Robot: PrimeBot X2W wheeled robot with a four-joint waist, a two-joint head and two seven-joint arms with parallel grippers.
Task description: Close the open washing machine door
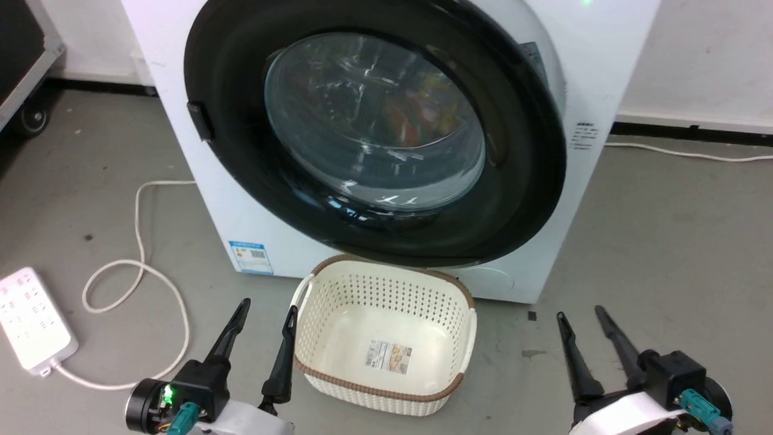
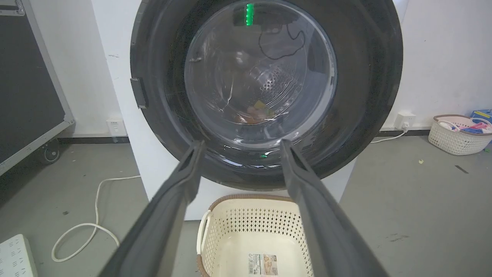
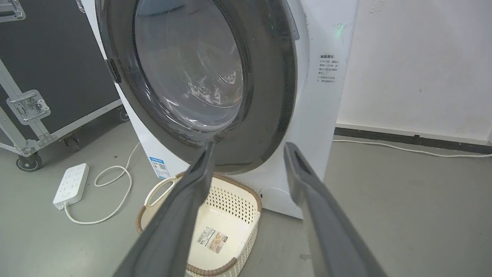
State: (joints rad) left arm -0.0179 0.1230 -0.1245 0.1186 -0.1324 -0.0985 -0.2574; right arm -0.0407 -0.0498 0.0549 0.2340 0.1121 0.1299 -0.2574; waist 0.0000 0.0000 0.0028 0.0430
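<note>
Directly ahead in the head view, the washing machine door (image 1: pixel 519 181) stands ajar at the front of the white washing machine (image 1: pixel 610 60), its black frame ringing a bulging clear glass window. It looks partly open, not yet shut. A cream basket (image 1: pixel 386 266) stands on the grey floor (image 1: pixel 664 241) just below the door's lower edge, between the two pincers. The left pincer (image 1: pixel 269 305), at lower left, and the right pincer (image 1: pixel 580 311), at lower right, each have their fingers spread apart, holding nothing, short of the door. A white power strip (image 1: pixel 30 320) and a looped cable (image 1: pixel 139 235) lie on the floor to the left; bare floor runs to the wall on the right.

In the left wrist view, the spread fingers frame the door's lower rim and the basket. A black wheeled case (image 2: pixel 27 77) stands at far left, and a second basket (image 2: pixel 453 140) sits by the right wall.

In the right wrist view, the door is seen at an angle, with open floor to its right.
</note>
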